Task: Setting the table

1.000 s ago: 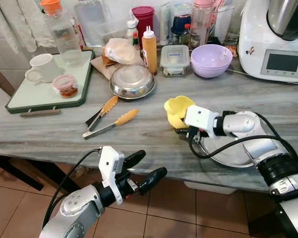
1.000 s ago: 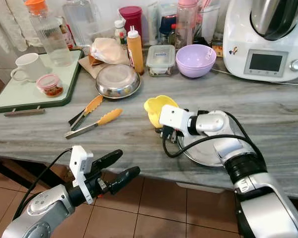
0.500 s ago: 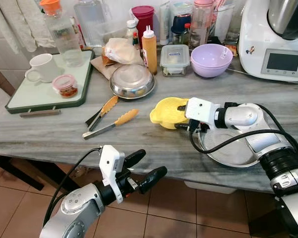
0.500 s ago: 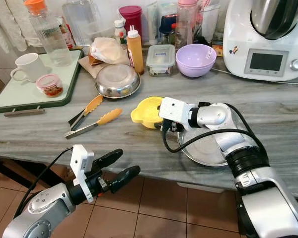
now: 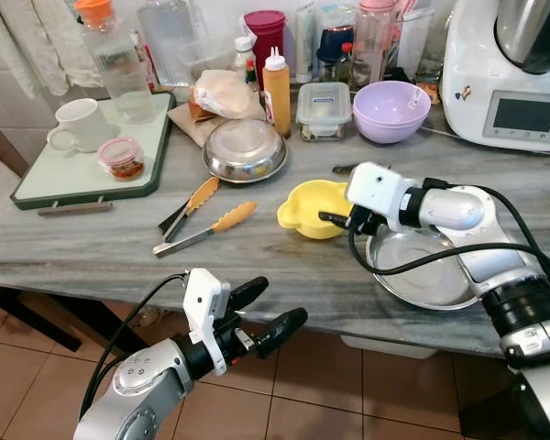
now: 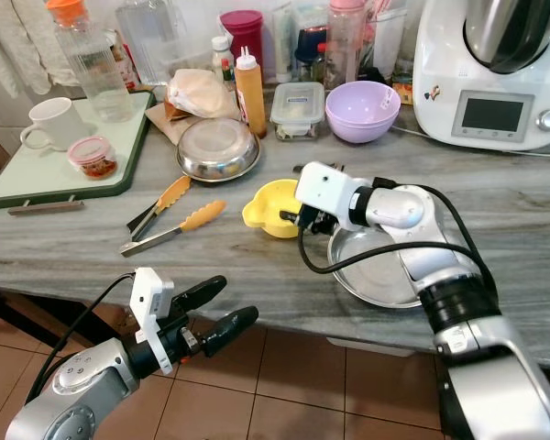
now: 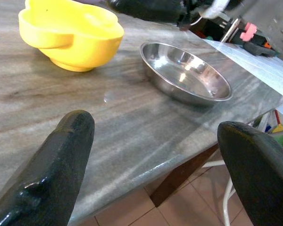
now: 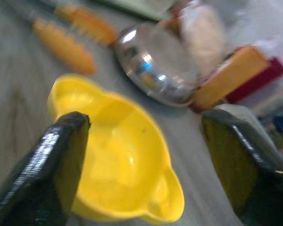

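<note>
A yellow two-handled bowl (image 5: 312, 207) stands upright on the grey marble counter (image 5: 101, 243), left of a shallow steel plate (image 5: 423, 272). My right gripper (image 5: 340, 193) hovers at the bowl's right rim, open, one finger (image 5: 333, 218) above the bowl's inside and the other behind it. Through the right wrist view the yellow bowl (image 8: 118, 150) lies free between the spread fingers. My left gripper (image 5: 268, 308) is open and holds nothing, higher than the counter's front edge over the tiled floor. Its wrist view looks across the counter at the yellow bowl (image 7: 70, 35) and steel plate (image 7: 184, 70).
Orange-handled tongs (image 5: 202, 220) lie left of the bowl. An overturned steel bowl (image 5: 246, 148), a sauce bottle (image 5: 276, 92), a lidded container (image 5: 323, 110) and a purple bowl (image 5: 390, 110) stand behind. A green tray (image 5: 73, 179) with a mug sits far left; a white kitchen machine (image 5: 509, 82) far right.
The right gripper swung the tilted yellow bowl leftward off the steel plate, set it upright on the counter, and opened, letting it go. The left arm stayed still.
</note>
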Controlling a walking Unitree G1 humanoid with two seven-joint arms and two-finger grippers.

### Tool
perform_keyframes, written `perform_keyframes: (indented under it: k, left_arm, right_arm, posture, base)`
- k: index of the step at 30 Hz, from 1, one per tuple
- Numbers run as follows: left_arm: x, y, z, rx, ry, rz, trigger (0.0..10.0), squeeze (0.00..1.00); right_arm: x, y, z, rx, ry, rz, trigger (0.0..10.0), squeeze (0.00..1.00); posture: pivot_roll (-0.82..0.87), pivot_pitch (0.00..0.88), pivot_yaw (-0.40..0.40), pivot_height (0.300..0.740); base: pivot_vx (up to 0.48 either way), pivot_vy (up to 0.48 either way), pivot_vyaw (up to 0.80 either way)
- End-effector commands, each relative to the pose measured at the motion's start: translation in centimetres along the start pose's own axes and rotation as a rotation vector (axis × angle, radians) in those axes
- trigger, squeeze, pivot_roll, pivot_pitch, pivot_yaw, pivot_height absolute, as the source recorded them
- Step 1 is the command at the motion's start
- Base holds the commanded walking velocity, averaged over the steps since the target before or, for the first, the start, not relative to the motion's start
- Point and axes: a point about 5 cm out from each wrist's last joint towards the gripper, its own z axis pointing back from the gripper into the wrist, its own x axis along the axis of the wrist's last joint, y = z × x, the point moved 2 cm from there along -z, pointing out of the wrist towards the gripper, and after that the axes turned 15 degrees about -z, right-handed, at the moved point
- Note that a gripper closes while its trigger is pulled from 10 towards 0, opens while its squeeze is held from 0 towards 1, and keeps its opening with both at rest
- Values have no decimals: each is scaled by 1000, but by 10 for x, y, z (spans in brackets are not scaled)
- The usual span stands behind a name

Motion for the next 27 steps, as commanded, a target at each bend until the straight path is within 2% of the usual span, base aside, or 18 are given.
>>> perform_keyframes:
  k: [1, 4, 9, 13, 22, 27]
  left_arm:
    - [-2, 3, 3, 18, 11, -9, 10000, 0]
    - [-2, 3, 3, 16, 10, -3, 10000, 0]
    - [-2, 4, 3, 5, 15, -5, 10000, 0]
    - [-2, 5, 3, -4, 16, -8, 10000, 0]
    - [-3, 4, 3, -17, 19, -3, 10000, 0]
    - [-2, 4, 3, -23, 21, -2, 10000, 0]
  right_arm:
    - [4, -1, 4, -38, -29, -25, 10000, 1000]
    - [-1, 6, 15, -75, -36, -81, 10000, 1000]
    - [-6, 21, 28, -64, -1, -100, 10000, 1000]
    - [-8, 24, 37, -68, 22, -117, 10000, 1000]
    - [-22, 34, 59, -20, 201, -138, 10000, 1000]
    - [-22, 38, 63, 4, 239, -171, 10000, 1000]
  posture:
    - [-169, 98, 106, 740]
    - [-181, 98, 110, 740]
    - [-193, 99, 118, 740]
    - [-203, 100, 125, 740]
    - [-215, 106, 133, 740]
    - [-218, 109, 138, 740]
  base:
    - [0, 0, 0]
    - [0, 0, 0]
    - [0, 0, 0]
    - [0, 0, 0]
    - [0, 0, 0]
    - [0, 0, 0]
